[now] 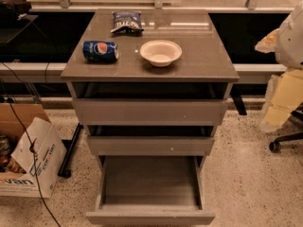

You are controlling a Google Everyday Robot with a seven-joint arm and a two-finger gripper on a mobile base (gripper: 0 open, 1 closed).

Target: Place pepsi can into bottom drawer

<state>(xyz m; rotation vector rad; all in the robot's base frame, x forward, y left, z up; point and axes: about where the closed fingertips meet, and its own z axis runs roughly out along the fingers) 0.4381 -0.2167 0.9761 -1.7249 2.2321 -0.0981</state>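
The pepsi can (100, 50) lies on its side on the left part of the grey cabinet top (203, 65), logo facing me. The bottom drawer (150, 216) is pulled out wide, and its deep tray holds nothing that I can see. My pale arm stands at the right edge of the view. My gripper (268, 41) is at its upper end, off the cabinet's right side, far from the can and holding nothing that I can see.
A white bowl (160, 52) sits mid-top, right of the can. A blue-and-white snack bag (127, 21) lies behind. The two upper drawers (150, 111) stand slightly open. A cardboard box (28, 160) and cables are on the floor left, a chair base (284, 141) right.
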